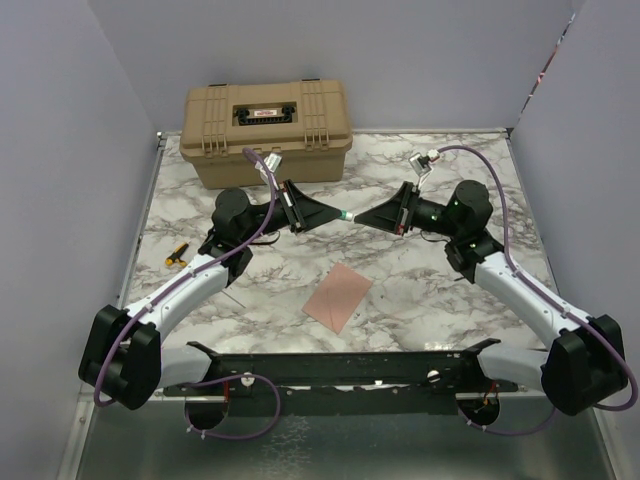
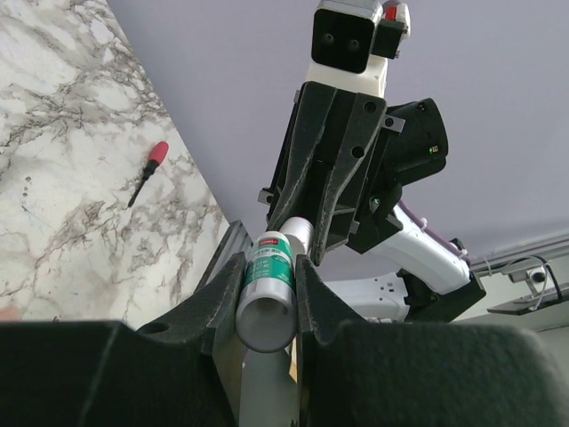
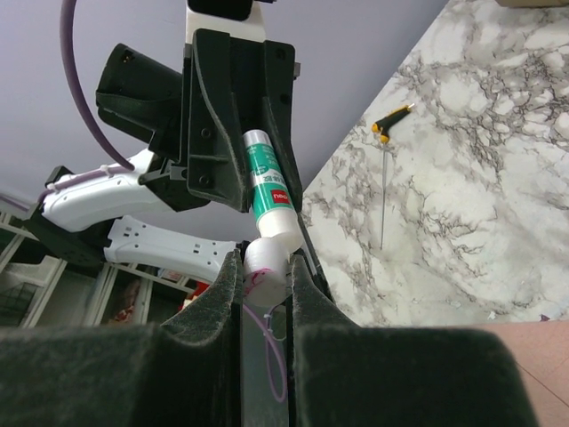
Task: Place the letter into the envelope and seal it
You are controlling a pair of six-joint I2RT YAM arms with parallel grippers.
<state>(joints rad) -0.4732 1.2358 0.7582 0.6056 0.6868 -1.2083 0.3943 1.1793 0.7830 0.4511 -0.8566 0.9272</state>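
Note:
The pinkish-brown envelope (image 1: 338, 296) lies flat on the marble table, in front of both grippers; its flap cannot be made out. The tan-orange letter is out of view. My left gripper (image 1: 335, 214) and right gripper (image 1: 358, 219) meet tip to tip above the table's middle. The left gripper (image 2: 268, 267) is shut on the body of a green-and-white glue stick (image 2: 271, 276). The right gripper (image 3: 265, 262) is shut on the stick's white cap (image 3: 265, 267), which touches the end of the stick's body (image 3: 268, 191).
A tan hard case (image 1: 266, 130) stands at the back of the table. A small screwdriver (image 1: 176, 255) lies at the left; it also shows in the right wrist view (image 3: 391, 116). A black frame (image 1: 340, 365) runs along the near edge.

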